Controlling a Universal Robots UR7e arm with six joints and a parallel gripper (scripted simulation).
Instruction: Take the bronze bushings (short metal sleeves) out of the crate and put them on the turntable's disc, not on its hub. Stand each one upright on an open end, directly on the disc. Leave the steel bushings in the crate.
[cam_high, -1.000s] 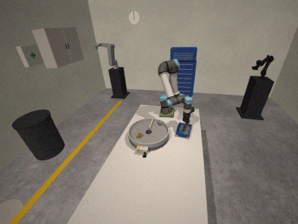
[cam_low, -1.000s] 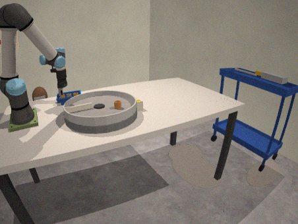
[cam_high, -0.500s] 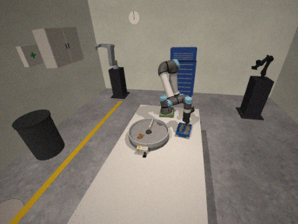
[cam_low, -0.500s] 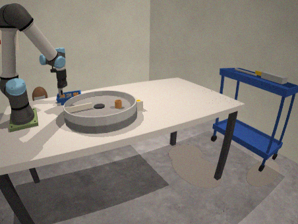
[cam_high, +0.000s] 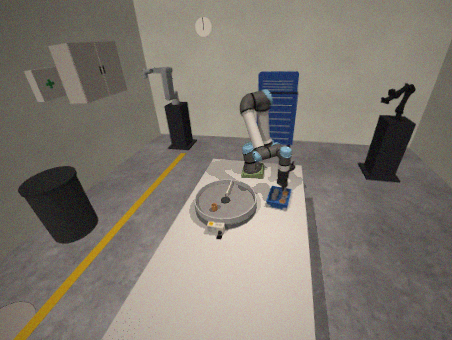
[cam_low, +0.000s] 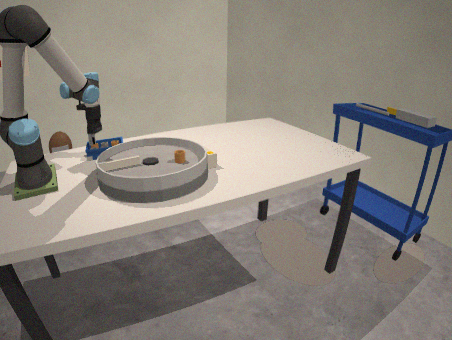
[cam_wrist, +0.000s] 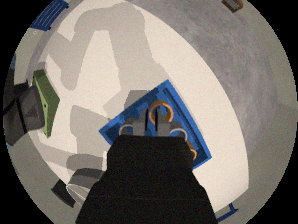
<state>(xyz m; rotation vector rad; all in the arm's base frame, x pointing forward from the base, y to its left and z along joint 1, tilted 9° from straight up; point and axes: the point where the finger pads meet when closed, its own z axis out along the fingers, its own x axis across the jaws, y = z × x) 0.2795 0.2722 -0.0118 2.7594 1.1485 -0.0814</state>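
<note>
- One bronze sleeve (cam_high: 213, 207) stood upright on the turntable (cam_high: 227, 218), on the disc to the left of the dark hub (cam_high: 225, 199) and apart from it.
- A pale bar lay across the disc from the hub toward the far rim, well away from that sleeve.
- Further right, the arm reached down from its green base, with the gripper (cam_high: 284, 185) hanging straight over the blue crate (cam_high: 272, 201).
- The jaws stood partly spread with nothing between them, and the fingers pointed down into the crate.
- In the wrist view, a second bronze sleeve (cam_wrist: 161, 104) sat in the crate with an open end facing up, so its long axis ran vertical, in line with the fingers.
- That sleeve lay just to the right of the fingertips and slightly ahead of them, so the coming drop probably called for a small sideways shift to bring one finger to either side of its wall.
- At the crate's right edge there seemed to be another bronze sleeve (cam_wrist: 193, 153) and a greyish one, though the view was too blurred to be sure.
</note>
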